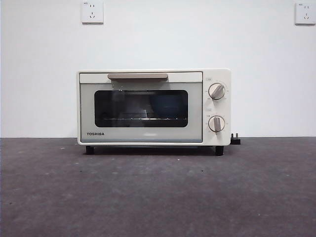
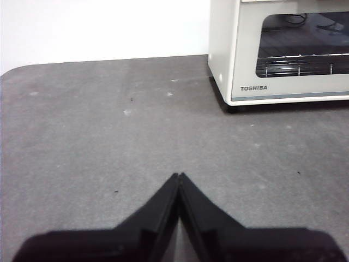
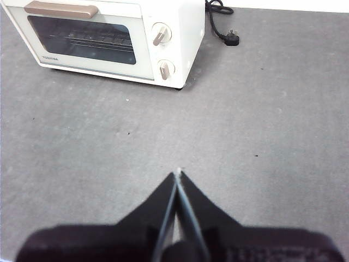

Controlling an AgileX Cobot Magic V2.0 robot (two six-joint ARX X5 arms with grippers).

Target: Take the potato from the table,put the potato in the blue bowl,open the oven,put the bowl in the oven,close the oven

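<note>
- Plain white wall [image 1: 158,44] with two sockets [image 1: 92,11] is sitting behind the dark grey table [image 1: 158,197].
- Toshiba toaster oven [image 1: 153,107] is standing at the back with its door shut; something blue, probably the blue bowl [image 1: 167,107], is showing dimly through the glass.
- Left gripper [image 2: 179,176] is hovering over bare table, jaws pressed together, holding nothing.
- Right gripper [image 3: 178,172] is doing the same, well short of the oven.
- Power plug [image 3: 231,39] is lying beside the oven.

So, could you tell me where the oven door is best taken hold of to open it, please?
Grip the beige bar handle along the top edge of the oven door. It is a long horizontal bar that seems to stand proud of the door, so jaws coming from the front could probably close over and under it near its middle. The door looks shut; both grippers wait away from it, jaws shut.
</note>
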